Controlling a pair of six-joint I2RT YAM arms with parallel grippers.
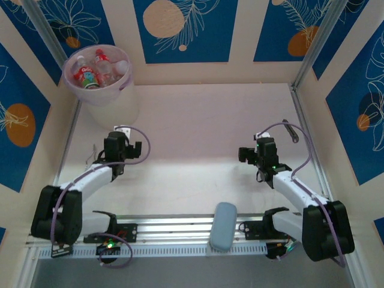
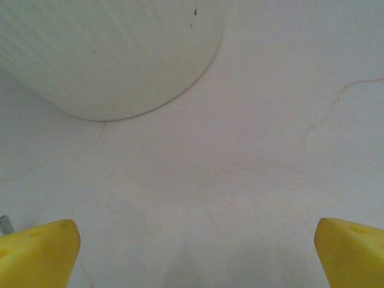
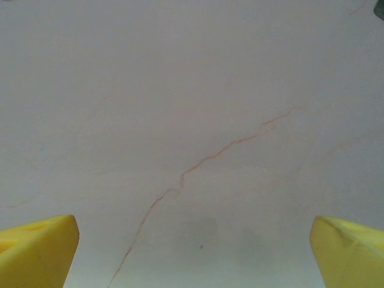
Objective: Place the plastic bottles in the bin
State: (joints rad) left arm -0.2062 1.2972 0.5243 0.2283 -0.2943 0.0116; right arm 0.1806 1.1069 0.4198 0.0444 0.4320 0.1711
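Observation:
The bin (image 1: 77,85), a round translucent pale bucket, stands in the far left corner of the table. Inside it lie several plastic bottles (image 1: 91,75) with red labels and red or white caps. My left gripper (image 1: 123,135) hovers over bare table a little in front of the bin, open with nothing between its yellow fingers (image 2: 37,252). The bin's pale wall (image 2: 108,54) rises at the upper left of the left wrist view. My right gripper (image 1: 259,143) is open over bare table on the right, its yellow fingers (image 3: 36,249) wide apart and empty.
A grey-blue oblong pad (image 1: 223,225) lies on the metal rail at the near edge between the arm bases. Blue-patterned walls close in the table on three sides. A thin crack (image 3: 204,161) runs across the tabletop under the right gripper.

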